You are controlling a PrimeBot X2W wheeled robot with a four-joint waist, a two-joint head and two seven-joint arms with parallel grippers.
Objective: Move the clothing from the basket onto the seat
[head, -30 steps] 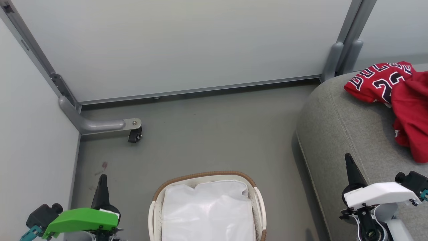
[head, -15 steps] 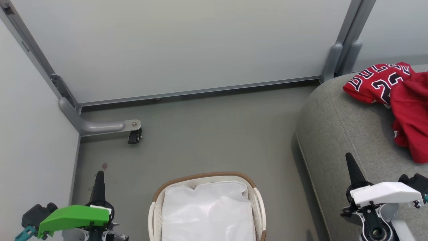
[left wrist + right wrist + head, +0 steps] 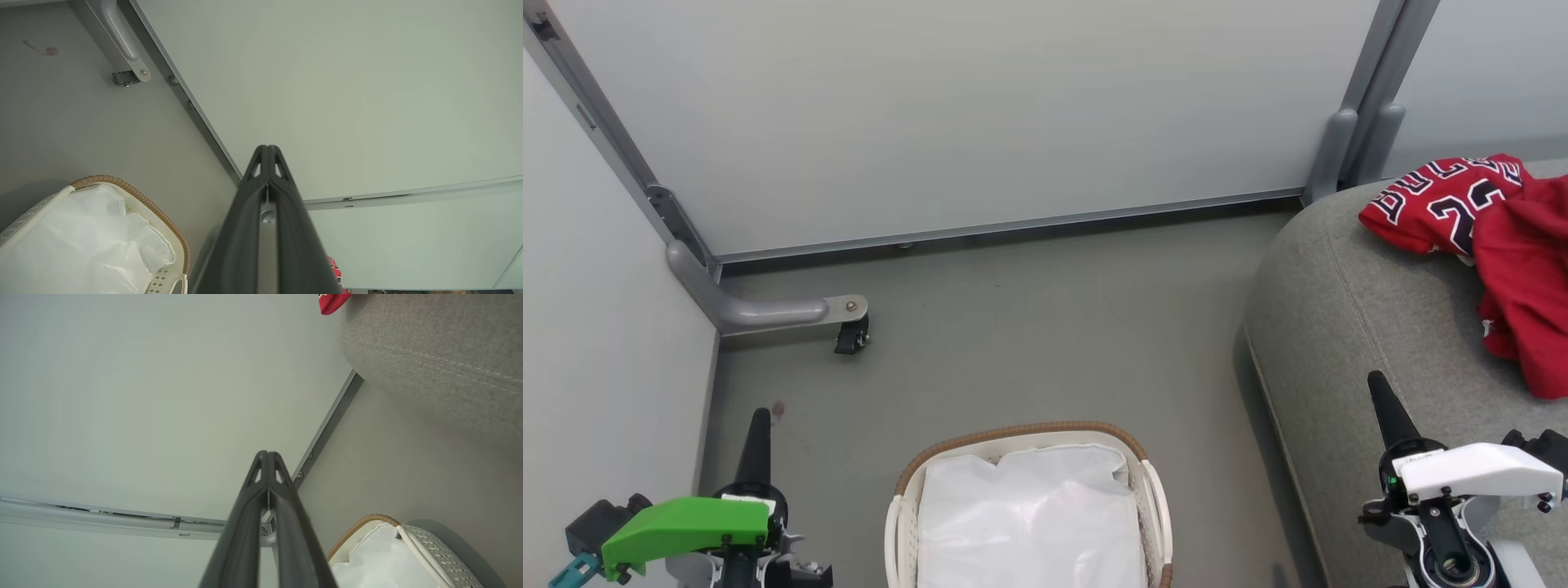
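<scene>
Head view: both grippers are clenched on nothing. The left gripper (image 3: 758,425) hangs left of the basket (image 3: 1013,430), the right gripper (image 3: 1380,392) over the seat (image 3: 1339,327). The clothing (image 3: 1494,237) lies on the seat, beyond and right of the right gripper, while between the grippers the basket holds a white liner (image 3: 1029,523).

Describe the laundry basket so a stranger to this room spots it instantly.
Find the big grey sofa on the right. On the floor left of it, not touching, stands the basket: small, oval, white plastic, with a brown woven rim and white liner.
</scene>
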